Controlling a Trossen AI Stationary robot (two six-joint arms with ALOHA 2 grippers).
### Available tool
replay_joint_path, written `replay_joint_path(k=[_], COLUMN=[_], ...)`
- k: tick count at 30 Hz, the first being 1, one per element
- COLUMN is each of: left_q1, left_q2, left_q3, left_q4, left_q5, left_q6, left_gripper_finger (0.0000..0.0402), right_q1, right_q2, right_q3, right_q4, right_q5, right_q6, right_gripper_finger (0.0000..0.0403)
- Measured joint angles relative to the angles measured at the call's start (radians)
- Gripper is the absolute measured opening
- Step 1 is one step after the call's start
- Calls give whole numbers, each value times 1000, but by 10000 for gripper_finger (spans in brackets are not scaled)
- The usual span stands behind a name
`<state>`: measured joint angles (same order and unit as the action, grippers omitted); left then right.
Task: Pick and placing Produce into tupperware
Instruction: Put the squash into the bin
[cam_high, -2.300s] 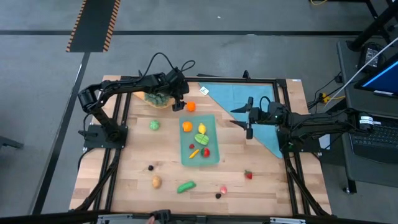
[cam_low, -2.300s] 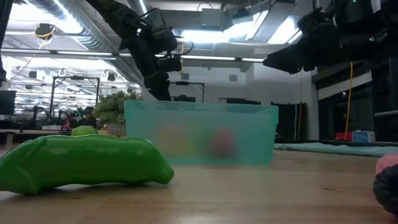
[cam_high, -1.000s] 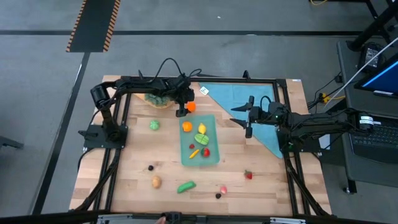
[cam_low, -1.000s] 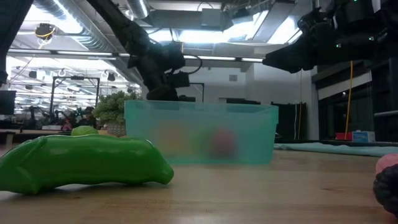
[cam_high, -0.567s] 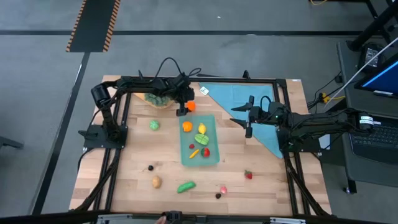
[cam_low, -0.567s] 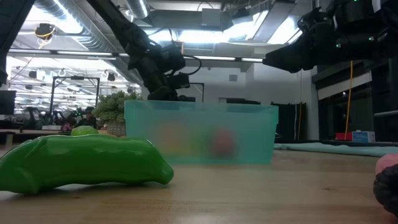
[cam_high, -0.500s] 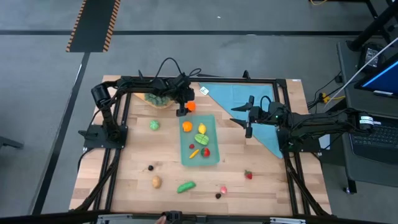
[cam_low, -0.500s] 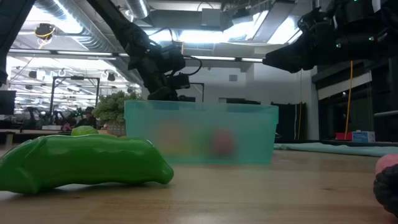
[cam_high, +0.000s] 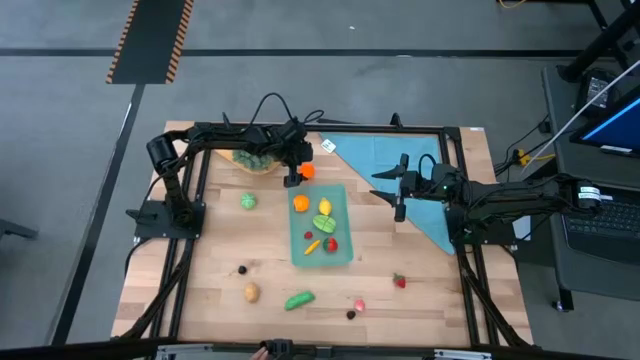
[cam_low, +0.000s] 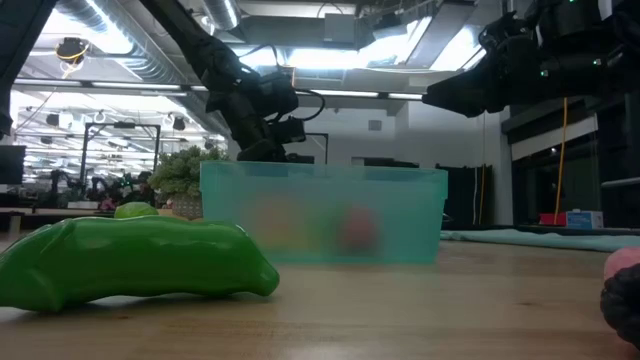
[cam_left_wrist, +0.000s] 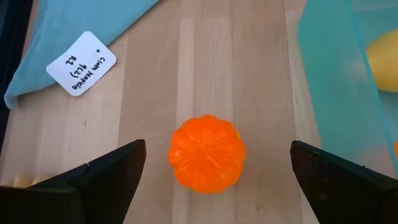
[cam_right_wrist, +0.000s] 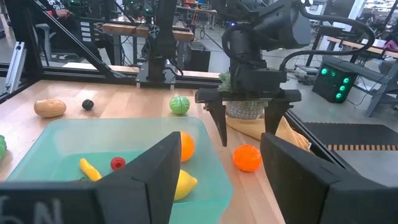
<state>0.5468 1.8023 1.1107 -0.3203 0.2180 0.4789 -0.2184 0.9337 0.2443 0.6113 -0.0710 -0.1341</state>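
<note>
The teal tupperware (cam_high: 323, 224) sits mid-table with several small produce pieces inside: an orange one (cam_high: 300, 203), yellow (cam_high: 324, 207), red (cam_high: 331, 243). A ribbed orange fruit (cam_left_wrist: 206, 152) lies on the wood just beyond the tupperware's far left corner. My left gripper (cam_high: 294, 176) hangs open right by it, fingers pointing down. In the left wrist view the fruit shows between the two fingers, untouched. My right gripper (cam_high: 392, 190) waits open above the table, to the right of the tupperware and over the edge of the blue cloth (cam_high: 400, 155).
Loose produce lies on the wood: a green round piece (cam_high: 247, 201), a brown one (cam_high: 251, 292), a green pod (cam_high: 299, 299), a strawberry (cam_high: 399, 281), pink (cam_high: 359, 304) and dark (cam_high: 242, 269) bits. A leafy bunch (cam_high: 255, 158) stands behind my left gripper. A label card (cam_left_wrist: 81, 63) lies near the cloth.
About two seconds ago my left gripper moved down and slightly toward the table's right, arriving beside the orange fruit. Over the last second it has held still there. The fruit has stayed in place.
</note>
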Motion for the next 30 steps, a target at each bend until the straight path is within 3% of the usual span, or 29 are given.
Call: replay_joint_path(k=[8,30], left_q1=[2,10], left_q2=[0,51], left_q3=[0,-1], left_q4=[-4,-6], left_q5=[-75,-43], left_q6=[-32,-27], left_gripper_finger=[391,391], right_q1=[0,0], right_q2=[0,0], right_q3=[0,0], right_q4=[0,0], right_q5=[0,0], right_q6=[1,1], right_gripper_finger=[221,221])
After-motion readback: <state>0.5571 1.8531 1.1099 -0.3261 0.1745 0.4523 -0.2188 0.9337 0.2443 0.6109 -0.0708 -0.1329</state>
